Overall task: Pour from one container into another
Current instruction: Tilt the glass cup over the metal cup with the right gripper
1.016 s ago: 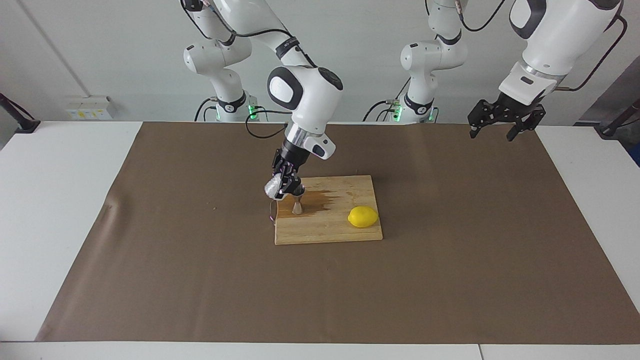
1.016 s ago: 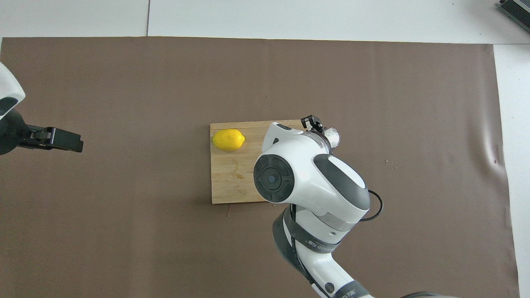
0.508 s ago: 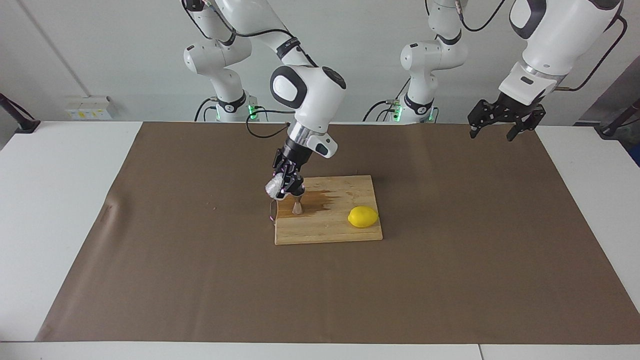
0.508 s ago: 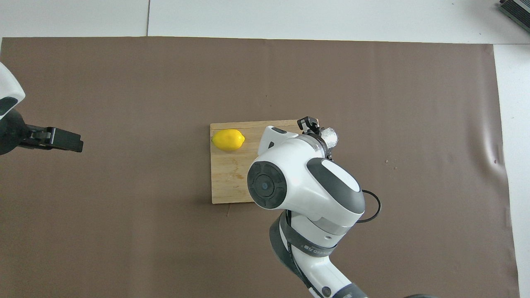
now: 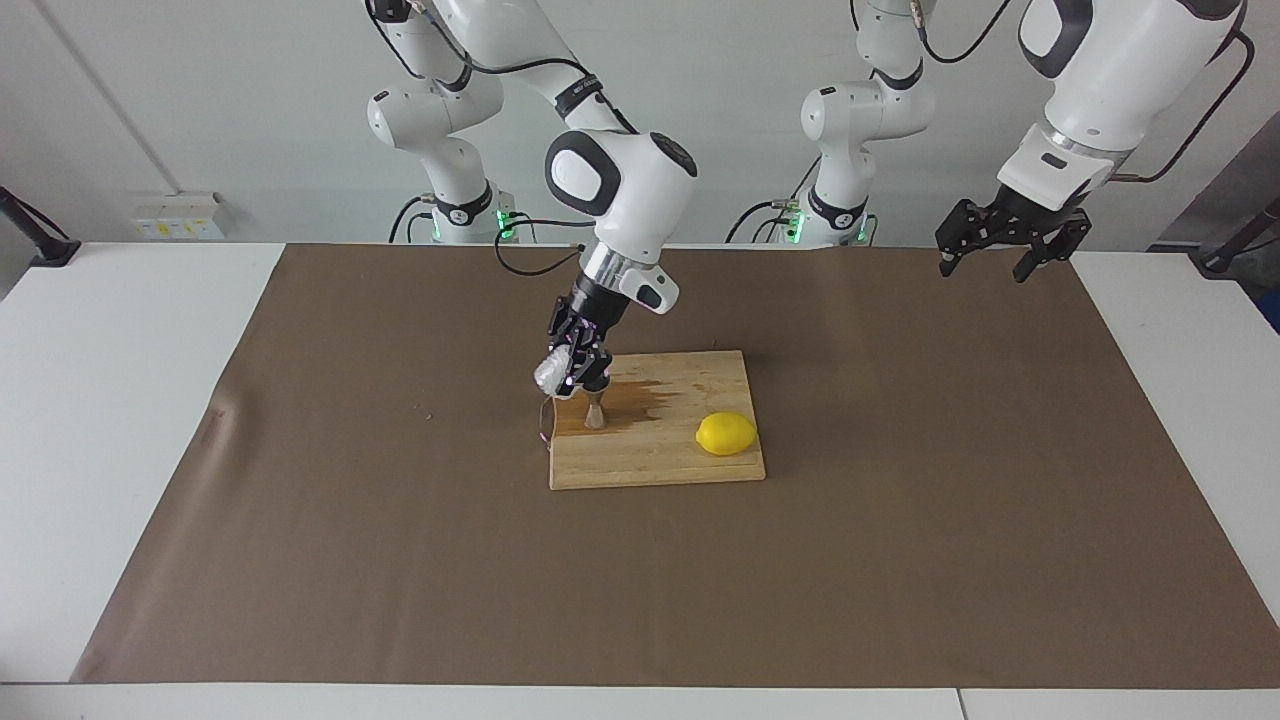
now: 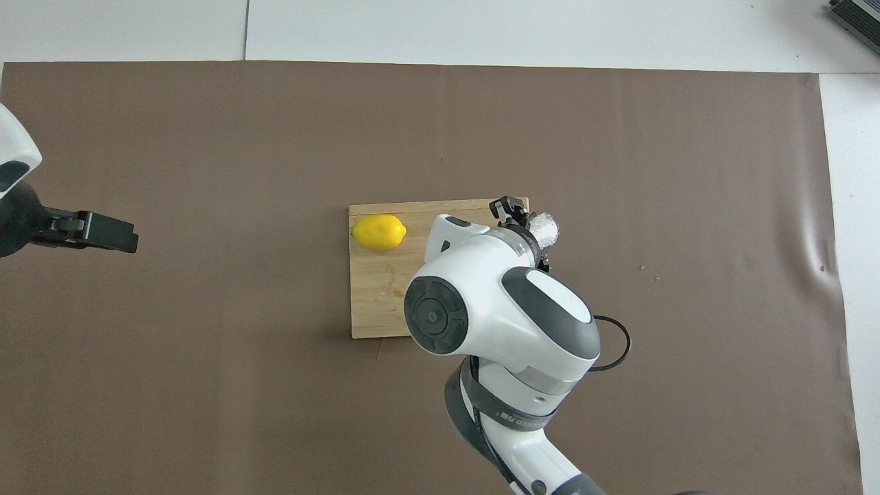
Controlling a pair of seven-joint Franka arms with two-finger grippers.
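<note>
My right gripper (image 5: 575,372) is shut on the clear faceted glass cup (image 5: 551,373) and holds it tilted just above the steel jigger (image 5: 594,412). The jigger stands upright on the wooden cutting board (image 5: 670,462), near the board's edge toward the right arm's end. In the overhead view the glass cup (image 6: 546,229) shows past my right gripper (image 6: 524,221); the jigger is hidden under the arm. A dark wet patch (image 5: 640,400) spreads on the board beside the jigger. My left gripper (image 5: 1000,258) is open and waits high over the table's edge at the left arm's end.
A yellow lemon (image 5: 726,434) lies on the board toward the left arm's end, also in the overhead view (image 6: 378,232). A brown mat (image 5: 400,560) covers the table. The left gripper (image 6: 96,232) shows at the overhead view's edge.
My right arm's elbow has swung slightly toward the left arm's end, and the gripper with the glass cup has shifted a little toward the jigger. The left arm has not moved.
</note>
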